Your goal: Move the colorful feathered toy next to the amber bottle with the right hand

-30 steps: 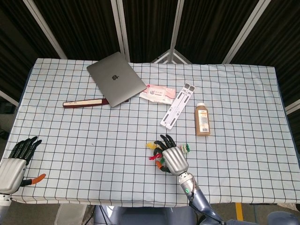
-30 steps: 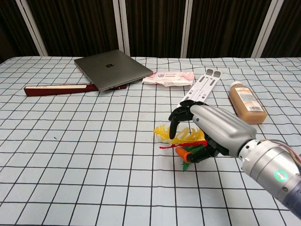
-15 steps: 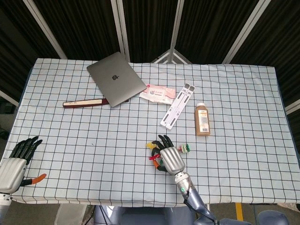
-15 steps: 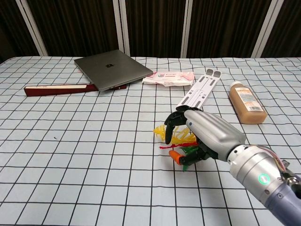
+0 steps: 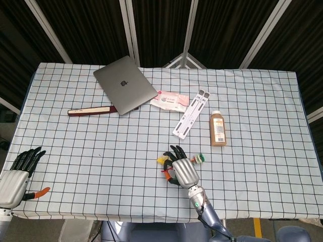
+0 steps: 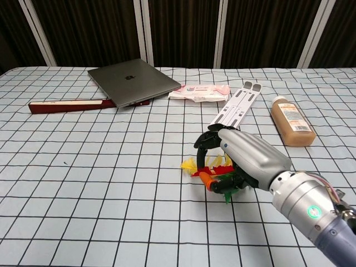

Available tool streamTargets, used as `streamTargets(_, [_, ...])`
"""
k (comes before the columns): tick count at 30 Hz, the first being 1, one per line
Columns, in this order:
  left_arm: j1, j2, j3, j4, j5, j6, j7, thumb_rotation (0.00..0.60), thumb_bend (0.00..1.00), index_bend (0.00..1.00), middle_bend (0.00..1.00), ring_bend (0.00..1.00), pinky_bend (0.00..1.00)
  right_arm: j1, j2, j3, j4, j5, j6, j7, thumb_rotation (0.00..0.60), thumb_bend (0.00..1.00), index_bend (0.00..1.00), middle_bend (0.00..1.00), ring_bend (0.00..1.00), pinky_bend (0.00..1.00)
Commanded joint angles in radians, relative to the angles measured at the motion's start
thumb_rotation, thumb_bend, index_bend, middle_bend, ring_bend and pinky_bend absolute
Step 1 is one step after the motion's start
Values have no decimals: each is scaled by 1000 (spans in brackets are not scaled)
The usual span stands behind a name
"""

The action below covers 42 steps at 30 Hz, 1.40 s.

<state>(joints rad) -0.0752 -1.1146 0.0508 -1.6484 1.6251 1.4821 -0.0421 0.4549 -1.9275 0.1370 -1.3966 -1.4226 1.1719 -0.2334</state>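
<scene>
The colorful feathered toy (image 6: 216, 173) lies on the checked cloth near the table's front middle, with yellow, red and green feathers sticking out. My right hand (image 6: 245, 158) covers it from above and grips it, fingers curled round the feathers and the thumb pressed in from below. In the head view the same right hand (image 5: 182, 169) hides most of the toy (image 5: 162, 161). The amber bottle (image 5: 218, 129) lies on its side to the back right, apart from the hand; the bottle (image 6: 292, 123) has a white cap. My left hand (image 5: 17, 174) hovers open at the front left edge.
A white folding stand (image 5: 191, 113) lies left of the bottle, with a pink wipes pack (image 5: 170, 100) behind it. A grey laptop (image 5: 125, 84) and a dark red flat case (image 5: 93, 110) lie at the back left.
My right hand shifted a little left and its fingers have curled tighter round the toy. The feathers still stick out to the left of the fingers. The left hand has not moved.
</scene>
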Motion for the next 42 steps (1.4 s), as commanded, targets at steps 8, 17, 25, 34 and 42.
streamTargets(8, [3, 0, 3, 0, 4, 4, 8, 600, 0, 0, 0, 0, 0, -12, 174, 66, -186, 10, 62, -77, 600, 520, 574, 261, 0, 0])
streamTargets(17, [7, -6, 3, -2, 2, 8, 28, 600, 0, 0, 0, 0, 0, -60, 399, 129, -313, 86, 107, -103, 600, 519, 574, 261, 0, 0])
streamTargets(25, [8, -10, 1, -2, -1, 9, 42, 600, 0, 0, 0, 0, 0, -98, 512, 119, -353, 134, 118, -99, 600, 520, 183, 213, 0, 0])
streamTargets(34, [8, -10, -1, -2, -2, 11, 41, 600, 0, 0, 0, 0, 0, -112, 580, 111, -423, 155, 145, -158, 600, 479, 0, 9, 0, 0])
streamTargets(42, [10, -11, -3, 7, 2, 19, 33, 600, 0, 0, 0, 0, 0, -203, 730, 19, -464, 52, 222, -135, 600, 463, 0, 0, 0, 0])
